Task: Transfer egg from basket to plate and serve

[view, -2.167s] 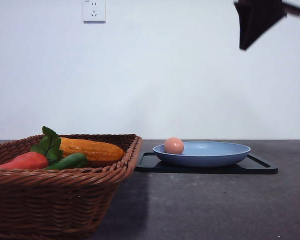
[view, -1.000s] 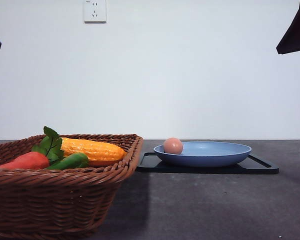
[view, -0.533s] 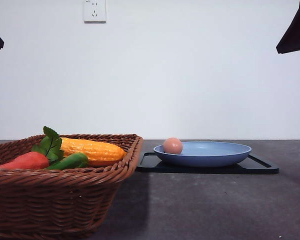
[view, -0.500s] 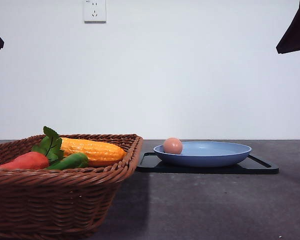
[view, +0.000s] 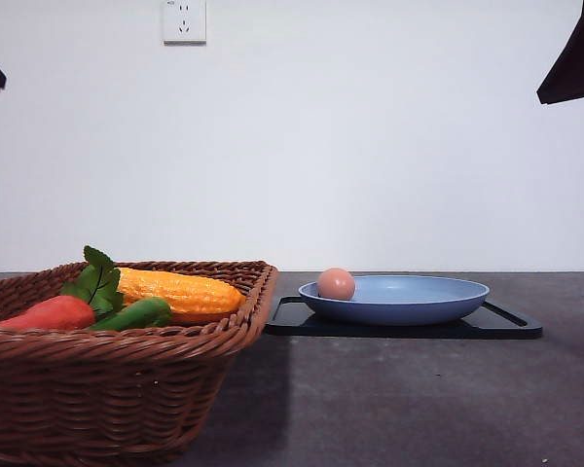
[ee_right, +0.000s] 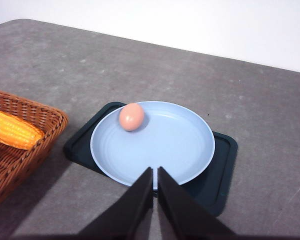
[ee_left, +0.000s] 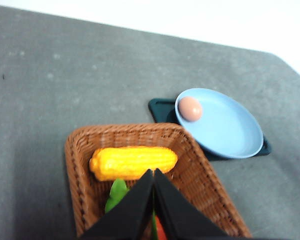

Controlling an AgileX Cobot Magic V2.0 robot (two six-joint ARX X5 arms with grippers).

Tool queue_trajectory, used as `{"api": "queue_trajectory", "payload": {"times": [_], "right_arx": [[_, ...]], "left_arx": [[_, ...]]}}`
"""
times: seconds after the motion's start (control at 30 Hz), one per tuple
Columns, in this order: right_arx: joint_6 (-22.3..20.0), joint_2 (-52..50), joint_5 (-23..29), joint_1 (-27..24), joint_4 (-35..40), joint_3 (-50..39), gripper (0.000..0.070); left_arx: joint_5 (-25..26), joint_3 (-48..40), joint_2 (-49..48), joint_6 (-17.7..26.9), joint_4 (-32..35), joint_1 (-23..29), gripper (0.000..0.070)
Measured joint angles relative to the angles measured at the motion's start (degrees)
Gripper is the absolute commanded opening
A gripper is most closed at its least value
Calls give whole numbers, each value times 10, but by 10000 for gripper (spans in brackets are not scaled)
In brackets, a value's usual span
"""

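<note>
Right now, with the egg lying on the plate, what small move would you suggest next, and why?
Probably lower the right gripper toward the tray edge to serve. The egg already rests on the plate, which sits on the tray, and both grippers hang shut above the table, the left gripper over the basket.

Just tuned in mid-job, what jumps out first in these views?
The egg sits on the light blue plate, near the rim on the basket's side, and the plate rests on a black tray. To the left in the front view, the wicker basket holds a corn cob, a carrot and something green. Both grippers, left and right, are closed and empty, high above the table.
</note>
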Motion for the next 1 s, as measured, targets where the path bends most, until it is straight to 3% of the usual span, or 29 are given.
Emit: {"api": "queue_trajectory", "payload": {"times": [0.2, 0.4, 0.5, 0.67, 1.0], "right_arx": [[0, 0, 0, 0, 0, 0, 0], [0, 0, 0, 0, 0, 0, 0], [0, 0, 0, 0, 0, 0, 0], [0, 0, 0, 0, 1, 0, 0], [0, 0, 0, 0, 4, 0, 0]], "left_arx": [[-1, -6, -118, 20, 7, 34, 0], [-16, -85, -224, 100, 14, 128, 0], [-16, -137, -269, 119, 7, 179, 0], [-17, -193, -287, 123, 27, 231, 0], [-61, -258, -287, 108, 31, 243, 0]]}}
